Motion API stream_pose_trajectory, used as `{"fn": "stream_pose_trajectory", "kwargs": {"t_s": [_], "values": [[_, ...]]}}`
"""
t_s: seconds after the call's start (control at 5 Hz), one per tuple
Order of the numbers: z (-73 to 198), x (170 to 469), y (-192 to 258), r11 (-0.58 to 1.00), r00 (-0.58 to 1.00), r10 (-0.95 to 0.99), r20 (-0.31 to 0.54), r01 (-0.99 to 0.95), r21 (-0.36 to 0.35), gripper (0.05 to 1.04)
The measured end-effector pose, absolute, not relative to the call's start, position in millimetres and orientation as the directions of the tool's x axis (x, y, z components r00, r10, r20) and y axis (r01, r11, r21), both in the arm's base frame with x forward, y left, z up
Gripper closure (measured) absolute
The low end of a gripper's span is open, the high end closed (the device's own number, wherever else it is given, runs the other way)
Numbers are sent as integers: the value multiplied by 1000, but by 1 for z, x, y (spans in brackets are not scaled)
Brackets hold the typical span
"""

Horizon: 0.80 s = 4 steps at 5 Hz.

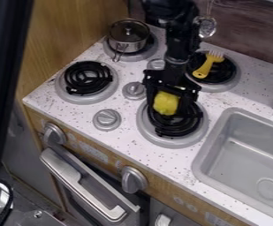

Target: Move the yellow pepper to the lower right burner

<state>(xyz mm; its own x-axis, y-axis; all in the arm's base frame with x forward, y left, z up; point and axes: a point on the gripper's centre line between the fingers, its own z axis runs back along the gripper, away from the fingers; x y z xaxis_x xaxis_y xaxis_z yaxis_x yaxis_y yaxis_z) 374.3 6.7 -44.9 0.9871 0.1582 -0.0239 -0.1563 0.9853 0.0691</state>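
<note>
Yellow pepper: we are seeing it (165,103) over the back part of the lower right burner (171,142), directly beneath the gripper (169,106); whether it is bearing on the coils, we are not managing to tell.
Jaws: they are straddling the pepper, but we cannot tell whether they are grasping it or already letting it go.
Step in hand: we are judging this to be the set-down, with the carry all but done.
Burner: we are aiming for its middle, so we are favouring a small shift toward the oven side before lowering.
Lowering: we are going straight down and gently, waiting for the coils to be taking the weight before we are releasing.
Pepper's shape: we are expecting a rounded thing to be rolling if dropped.
Retreat: we are rising straight up, minding the knob (135,90) and the yellow brush (208,66) nearby.
</note>
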Motion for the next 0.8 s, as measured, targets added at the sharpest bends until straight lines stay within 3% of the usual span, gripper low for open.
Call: {"fn": "stream_pose_trajectory", "kwargs": {"t_s": [0.4,0.6,0.8], "values": [[-51,374,-1,988,989,141,-32,-139,60,129],[-46,359,0,981,983,168,-69,-160,108,82],[-9,360,0,979,984,176,-14,-173,104,83]]}}
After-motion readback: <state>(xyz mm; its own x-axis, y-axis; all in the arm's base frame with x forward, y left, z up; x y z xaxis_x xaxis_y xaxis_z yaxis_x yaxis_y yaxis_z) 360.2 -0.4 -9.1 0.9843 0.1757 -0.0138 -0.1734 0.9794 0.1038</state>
